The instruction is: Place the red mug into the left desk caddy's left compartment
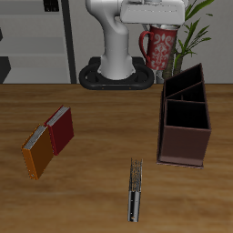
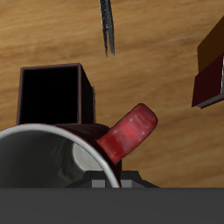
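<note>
Franka arm: glossy white casing in rounded, tubular segments, widening toward a thick lower column with soft grey shading at the joints. Base: flat black plate with rounded corners, set under the column. Gripper: pale grey-white boxy body; in the wrist view its housing appears as a dark grey band with a small lighter grey block on either side of the centre.

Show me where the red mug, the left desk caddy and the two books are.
red mug [image 1: 162, 43], exterior view, speckled side wall.
left desk caddy [image 1: 184, 146], exterior view, front wall.
books [image 1: 50, 141], exterior view, where the red and orange covers meet.
</note>
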Available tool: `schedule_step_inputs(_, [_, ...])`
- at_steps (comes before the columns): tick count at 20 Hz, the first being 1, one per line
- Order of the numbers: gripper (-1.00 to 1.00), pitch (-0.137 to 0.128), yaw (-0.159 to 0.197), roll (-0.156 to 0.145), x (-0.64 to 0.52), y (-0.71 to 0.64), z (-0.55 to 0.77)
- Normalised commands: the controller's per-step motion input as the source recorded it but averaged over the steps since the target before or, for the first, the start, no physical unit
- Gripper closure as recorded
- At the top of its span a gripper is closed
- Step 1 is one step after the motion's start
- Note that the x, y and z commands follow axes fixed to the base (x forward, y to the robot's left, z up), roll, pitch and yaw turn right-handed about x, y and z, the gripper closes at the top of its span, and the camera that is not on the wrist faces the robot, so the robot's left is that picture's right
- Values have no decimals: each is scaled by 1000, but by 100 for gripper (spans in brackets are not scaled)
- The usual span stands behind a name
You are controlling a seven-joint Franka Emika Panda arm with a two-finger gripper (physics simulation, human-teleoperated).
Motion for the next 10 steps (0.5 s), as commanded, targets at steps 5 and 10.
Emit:
schedule_step_inputs(5, [100, -31, 64, 93, -531, 519, -70])
schedule_step_inputs(10, [100, 9, 13, 28, -297, 316, -116])
